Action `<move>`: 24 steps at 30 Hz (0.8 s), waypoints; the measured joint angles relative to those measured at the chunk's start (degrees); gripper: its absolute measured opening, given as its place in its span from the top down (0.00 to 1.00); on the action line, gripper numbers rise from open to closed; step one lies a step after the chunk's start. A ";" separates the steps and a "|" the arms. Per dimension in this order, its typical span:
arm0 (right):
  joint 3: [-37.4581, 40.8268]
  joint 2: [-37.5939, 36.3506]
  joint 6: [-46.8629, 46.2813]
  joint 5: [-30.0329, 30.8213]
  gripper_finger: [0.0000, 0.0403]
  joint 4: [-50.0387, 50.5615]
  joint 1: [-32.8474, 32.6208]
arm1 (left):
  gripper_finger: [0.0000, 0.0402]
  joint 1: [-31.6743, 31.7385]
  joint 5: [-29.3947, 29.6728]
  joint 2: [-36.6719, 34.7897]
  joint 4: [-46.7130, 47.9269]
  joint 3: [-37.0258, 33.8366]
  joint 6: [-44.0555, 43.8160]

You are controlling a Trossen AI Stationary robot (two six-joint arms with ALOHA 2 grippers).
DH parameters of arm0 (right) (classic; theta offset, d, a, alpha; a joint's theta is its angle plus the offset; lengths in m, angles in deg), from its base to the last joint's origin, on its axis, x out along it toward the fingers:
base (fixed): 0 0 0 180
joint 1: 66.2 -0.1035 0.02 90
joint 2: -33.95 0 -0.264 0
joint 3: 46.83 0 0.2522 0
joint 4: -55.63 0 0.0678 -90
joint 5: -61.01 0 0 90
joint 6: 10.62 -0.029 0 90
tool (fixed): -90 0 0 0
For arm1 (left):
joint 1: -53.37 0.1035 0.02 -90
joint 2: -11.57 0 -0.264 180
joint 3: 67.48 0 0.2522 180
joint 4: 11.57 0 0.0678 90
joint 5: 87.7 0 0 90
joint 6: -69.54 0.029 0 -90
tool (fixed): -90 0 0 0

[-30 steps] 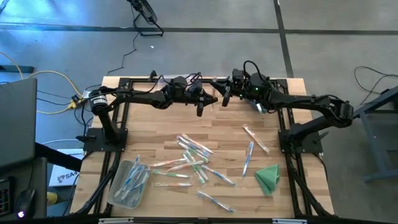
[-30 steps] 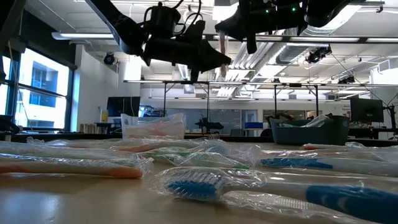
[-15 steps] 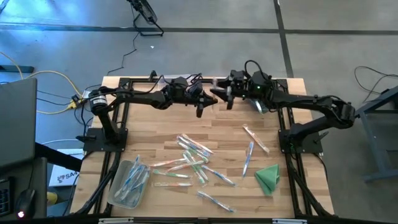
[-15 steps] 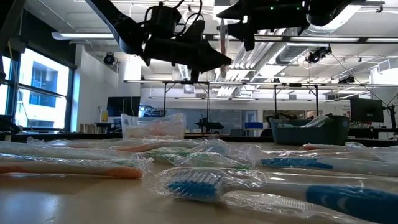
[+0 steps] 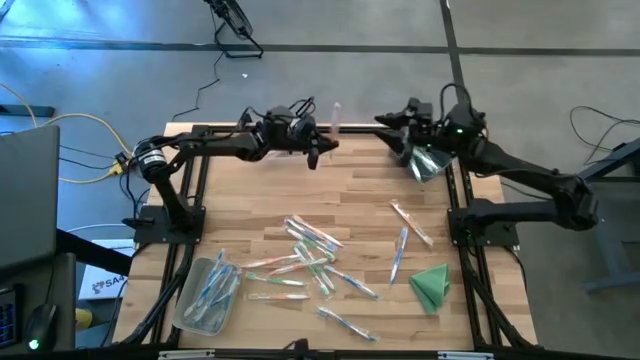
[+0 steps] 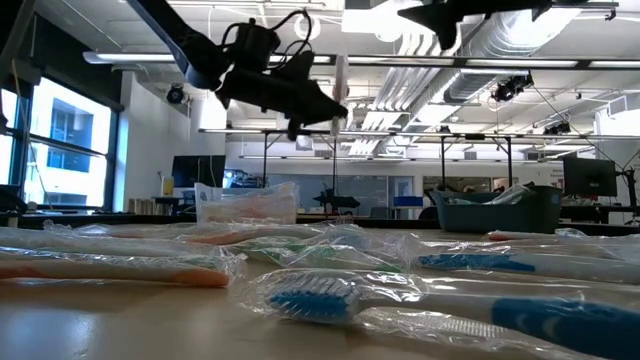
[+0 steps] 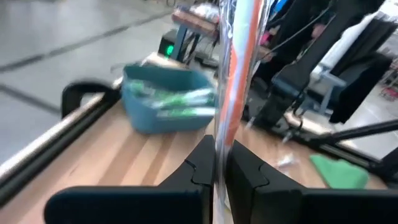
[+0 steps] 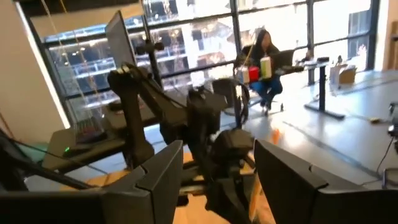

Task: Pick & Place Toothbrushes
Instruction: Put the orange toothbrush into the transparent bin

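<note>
My left gripper (image 5: 326, 145) is high over the table's far edge, shut on one wrapped toothbrush (image 7: 239, 56) with an orange handle; the brush stands upright in the low view (image 6: 341, 80). My right gripper (image 8: 214, 180) is open and holds nothing. It hangs to the right of the left one (image 5: 386, 124), above a blue bin (image 7: 165, 102) holding green-accented brushes. Several more toothbrushes (image 5: 305, 255) lie loose in clear wrappers on the wooden table's middle. My left gripper pinches the toothbrush, inside its clear wrapper, near its lower end (image 7: 220, 144) between its two fingers. The fingers come about level from the table's left and lie across the brush. The brush stands upright, most of it above the fingers, lifted clear of the table.
A clear bin (image 5: 207, 292) with several brushes sits at the near left. A folded green cloth (image 5: 432, 285) lies at the near right. Black frame rails (image 5: 460, 215) run along the table's sides. A seated person shows far off in the right wrist view (image 8: 261, 53).
My right gripper has opened, let go of the upright toothbrush and drawn back up and toward the table's right edge. My left gripper stays shut on the brush and has carried it, still upright, a little toward the table's far left.
</note>
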 joint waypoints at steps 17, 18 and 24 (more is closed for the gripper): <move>-0.01 -4.62 3.15 13.67 0.53 10.26 3.35 | 0.96 3.04 15.39 -14.24 31.41 -0.03 14.63; -0.01 -4.58 3.23 13.68 0.53 10.51 3.39 | 0.96 3.11 16.03 -14.86 32.05 -0.02 14.63; -0.01 -4.60 4.42 13.72 0.53 10.78 3.37 | 0.96 4.28 17.42 -17.01 38.20 0.01 14.61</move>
